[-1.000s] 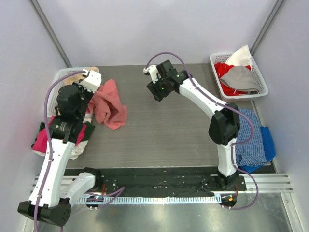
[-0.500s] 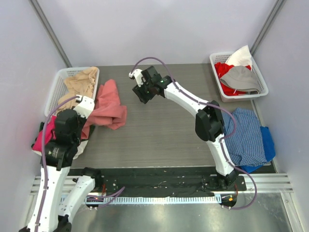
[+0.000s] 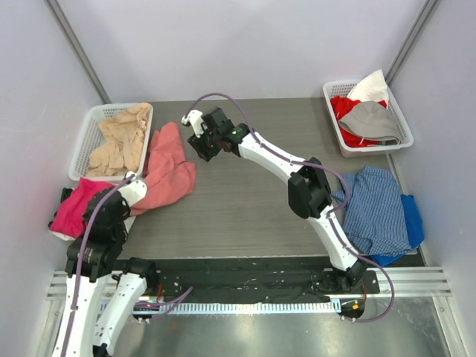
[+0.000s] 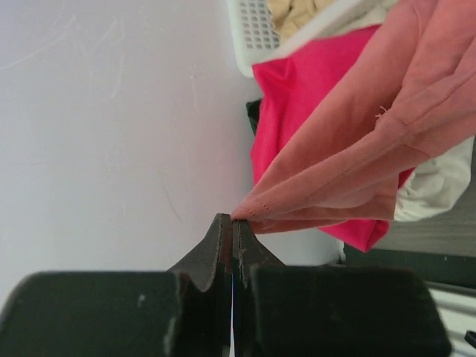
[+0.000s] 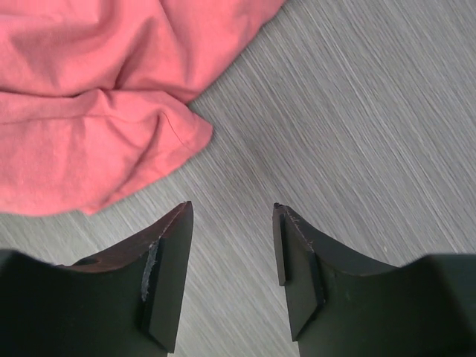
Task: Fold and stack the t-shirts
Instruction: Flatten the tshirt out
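Left claw (image 4: 232, 220) pinches salmon-red t-shirt (image 4: 349, 160) hem, unclear from above.

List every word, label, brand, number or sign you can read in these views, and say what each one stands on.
No text can be read in any view.
The salmon-red t-shirt and the checked blue cloth are free of print.
The left pincer, shut on the shirt's hem, and the open right pincer show no marking.
Any marks on the base rail are too small to read.
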Available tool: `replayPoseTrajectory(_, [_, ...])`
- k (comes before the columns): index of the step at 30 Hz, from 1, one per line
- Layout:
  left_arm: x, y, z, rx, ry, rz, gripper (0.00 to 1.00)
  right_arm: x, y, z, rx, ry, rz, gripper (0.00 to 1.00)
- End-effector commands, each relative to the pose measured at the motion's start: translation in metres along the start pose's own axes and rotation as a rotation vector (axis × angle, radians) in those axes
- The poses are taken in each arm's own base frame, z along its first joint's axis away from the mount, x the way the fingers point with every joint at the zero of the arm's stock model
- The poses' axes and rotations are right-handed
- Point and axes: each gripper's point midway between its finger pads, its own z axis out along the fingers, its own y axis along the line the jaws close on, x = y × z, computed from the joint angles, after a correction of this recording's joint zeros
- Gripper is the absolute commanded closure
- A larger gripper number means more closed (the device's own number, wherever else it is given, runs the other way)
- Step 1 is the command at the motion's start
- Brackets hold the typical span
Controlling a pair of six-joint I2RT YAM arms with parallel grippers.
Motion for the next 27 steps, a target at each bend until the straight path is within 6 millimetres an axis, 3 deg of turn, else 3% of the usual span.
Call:
replayPoseTrajectory(1, [0.002,-0.016,0.002,0.075,-0.003,0.059,1.0,-0.016,0.01,0.02,-0.036,-0.073,0.002,0.47])
replayPoseTrajectory(10, [-0.012,-0.064,0.015,0.256,-0.054,0.001,1.0,-0.007,0.024,0.059,-0.12,-0.106,-0.001,0.47])
replayPoseTrajectory(11, [-0.01,-0.069,0.017,0.265,-0.047,0.005,1.0,0.001,0.027,0.068,-0.131,-0.091,0.001,0.47])
replayPoseTrajectory(15, [-0.004,-0.083,0.02,0.287,-0.047,0.022,1.0,-0.012,0.036,0.077,-0.171,-0.132,-0.003,0.44])
replayPoseTrajectory(21, [0.006,-0.097,0.026,0.283,-0.045,0.06,1.0,-0.023,0.046,0.082,-0.172,-0.169,-0.053,0.33])
replayPoseTrajectory(27, [0.012,-0.105,0.032,0.272,-0.03,0.077,1.0,-0.028,0.061,0.079,-0.199,-0.173,-0.042,0.33])
